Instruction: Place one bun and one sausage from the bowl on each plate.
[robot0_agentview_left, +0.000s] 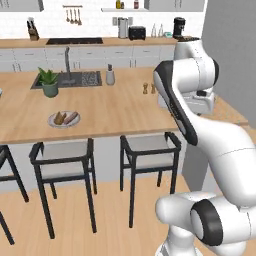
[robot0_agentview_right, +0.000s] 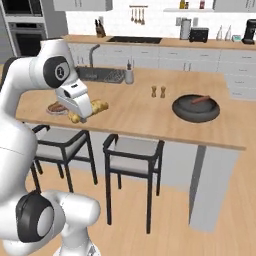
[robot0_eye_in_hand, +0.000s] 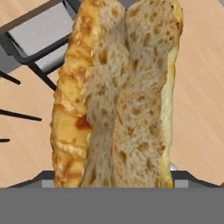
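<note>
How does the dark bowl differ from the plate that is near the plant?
The bowl is dark grey-black, wide and thick-rimmed; the plate is pale, flat and smaller. The bowl holds one sausage, while the plate holds a bun and a sausage side by side. Both are round and rest on the wooden counter.

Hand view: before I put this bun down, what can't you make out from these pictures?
- What lies behind the bun: hand view, the bun covers it.
- The plate: right base view, the gripper hides its right part.
- Right end of the counter: left base view, the arm covers it.
- The bowl: right base view, its near rim hides part of the inside.
</note>
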